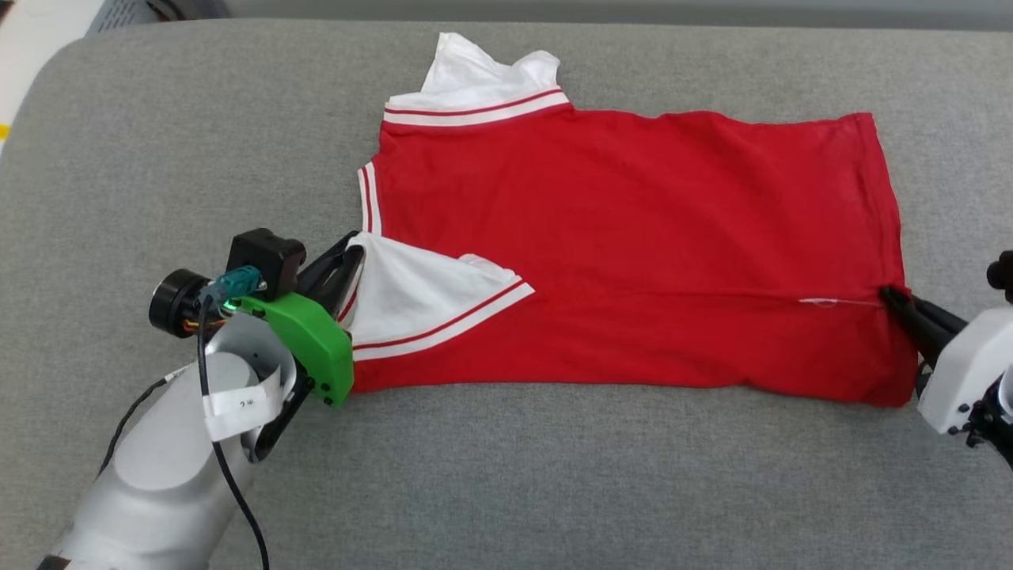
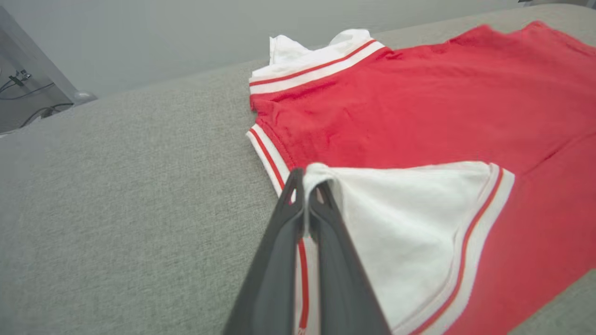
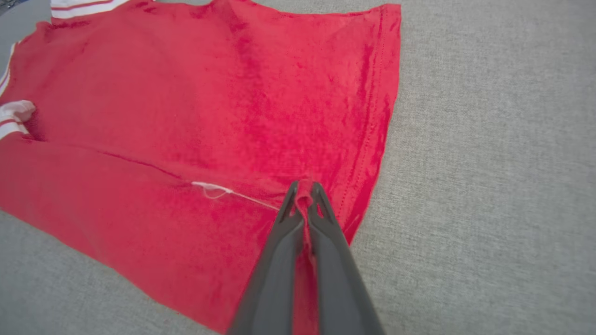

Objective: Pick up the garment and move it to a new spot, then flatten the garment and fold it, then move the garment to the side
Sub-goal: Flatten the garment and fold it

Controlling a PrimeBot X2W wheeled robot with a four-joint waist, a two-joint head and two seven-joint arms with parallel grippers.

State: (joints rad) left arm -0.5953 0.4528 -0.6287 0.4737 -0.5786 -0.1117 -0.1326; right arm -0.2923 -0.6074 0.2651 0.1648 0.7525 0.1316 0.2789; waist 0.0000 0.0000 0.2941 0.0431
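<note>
The garment (image 1: 633, 237), a red shirt with white sleeves and red-and-white trim, lies spread across the grey cushioned surface, its near long side folded over the body. My left gripper (image 1: 352, 257) is shut on the shirt at the near white sleeve (image 1: 419, 297), which lies folded onto the red cloth. In the left wrist view that gripper (image 2: 307, 179) pinches the sleeve's corner (image 2: 409, 223). My right gripper (image 1: 890, 294) is shut on the folded hem edge at the shirt's right end. The right wrist view shows this gripper (image 3: 303, 190) nipping a ridge of red cloth (image 3: 209, 116).
The grey surface (image 1: 554, 475) shows on all sides of the shirt, with broad bare room near me and to the left. Its rounded far-left corner (image 1: 47, 71) meets a pale floor. A loose white thread (image 3: 219, 190) lies on the cloth by the right gripper.
</note>
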